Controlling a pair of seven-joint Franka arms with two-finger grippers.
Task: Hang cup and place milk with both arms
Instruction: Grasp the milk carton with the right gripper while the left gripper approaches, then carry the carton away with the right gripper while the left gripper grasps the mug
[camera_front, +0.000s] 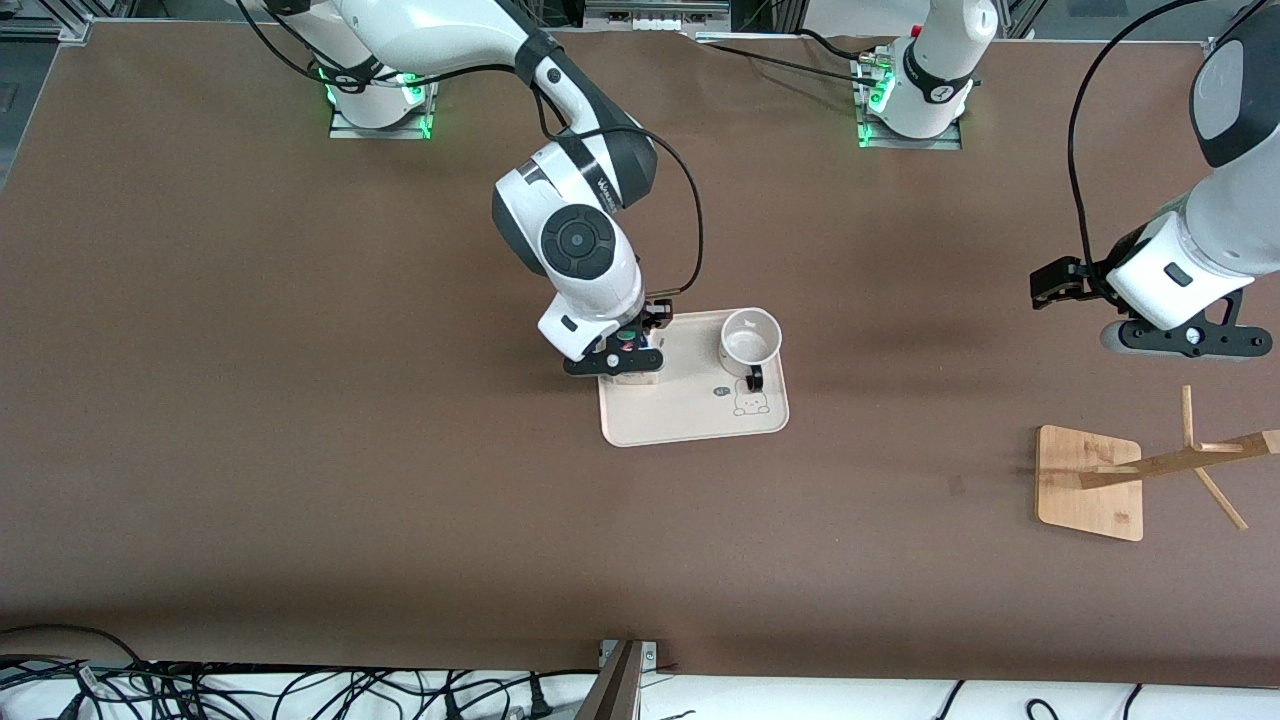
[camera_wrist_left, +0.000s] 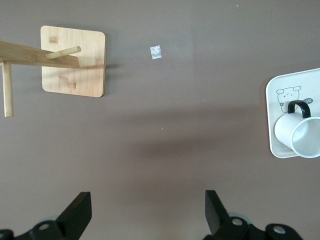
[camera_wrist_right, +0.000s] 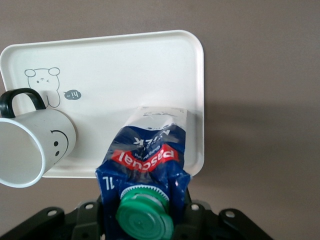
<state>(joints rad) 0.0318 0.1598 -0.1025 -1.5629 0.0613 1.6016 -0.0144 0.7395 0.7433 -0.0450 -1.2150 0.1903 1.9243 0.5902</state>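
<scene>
- Brown matting covers the whole table (camera_front: 300, 450), and my two bases stand along its farther edge.
- My right gripper (camera_front: 622, 358) is down at the milk (camera_wrist_right: 145, 165) on the cream tray (camera_front: 690, 425); the fingers sit close against the carton's blue sides just under its green cap (camera_wrist_right: 145, 217), but my own wrist hides the contact from the front, so I cannot say the grip is firm.
- From the front camera the milk is almost wholly covered by my right arm; only a sliver of its base shows.
- The milk stands upright at the tray corner toward my right arm's end.
- The cup (camera_front: 750, 338) stands upright on the same tray, beside the milk toward my left arm's end, its black handle (camera_front: 755, 378) turned to the front camera and its smiley face (camera_wrist_right: 59, 140) toward the carton.
- A bear drawing (camera_front: 750, 400) is printed on the tray, nearer the camera than the cup.
- My left gripper (camera_wrist_left: 147, 212) waits in the air with fingers spread wide, holding nothing, over bare table near the wooden rack (camera_front: 1090, 482).
- The rack's post is cut off at the frame edge.
</scene>
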